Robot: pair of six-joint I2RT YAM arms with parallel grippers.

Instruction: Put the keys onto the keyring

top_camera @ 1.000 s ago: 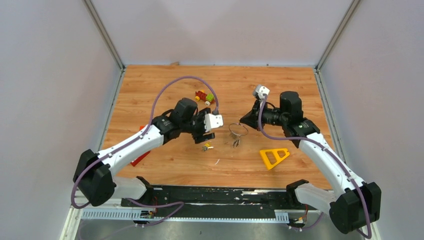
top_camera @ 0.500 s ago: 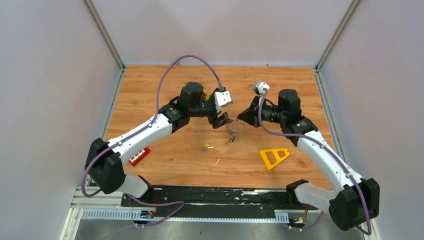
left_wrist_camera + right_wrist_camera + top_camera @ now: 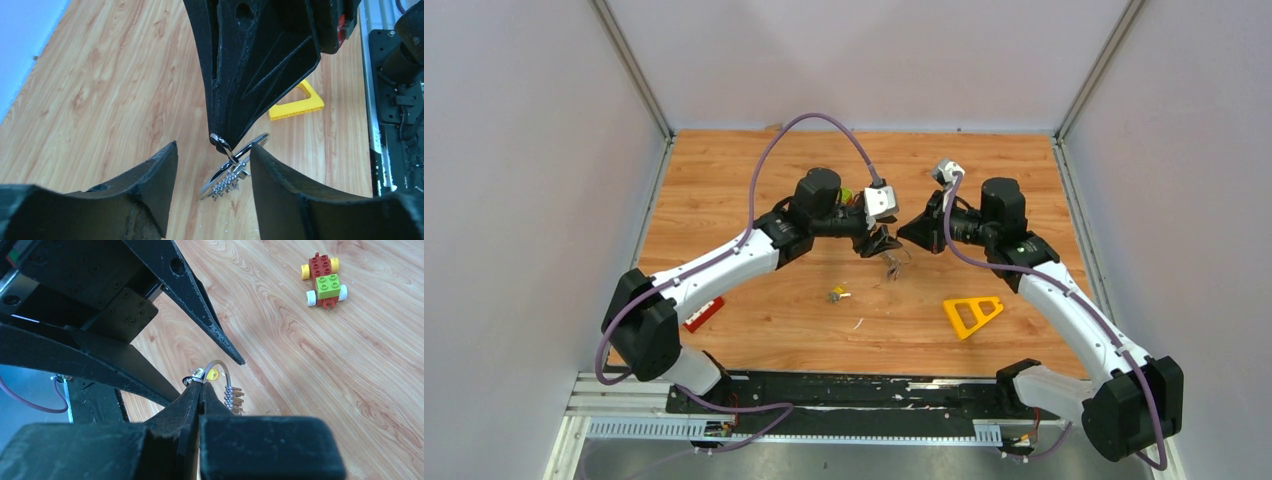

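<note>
Left wrist view: keyring (image 3: 242, 151) hangs edge-on between the two hands, lifted off the surface (image 3: 100, 100) by my reading. A small bunch of keys (image 3: 227, 182) is strung on its lower run, teeth side by side.

Right hand (image 3: 220, 137) pinches the wire at the top. Right wrist view confirms: fingers pressed together on the ring, no gap.

Left hand (image 3: 212, 155) is open and holds nothing, one finger either side of the ring. Whether the finger on the triangle's side touches the wire, I cannot tell.

Top view: both hands meet tip to tip mid-surface, ring between them. One loose key (image 3: 837, 294), yellow tag, lies on the wood near the left hand, toward the arm bases and apart from the ring. Triangle (image 3: 972, 312) lies well off, by the right arm. Toy car (image 3: 322, 280) sits toward the far side.

Step in hand, as I judge it: the right hand steadies the ring while the left is placed to take hold of it. The task looks partly done, some keys on and at least one off.

The next move calls for closing the left hand squarely on the thin wire without knocking the bunch. Both hands can then part the coil for the loose key. The wire is slippery and may twist.
</note>
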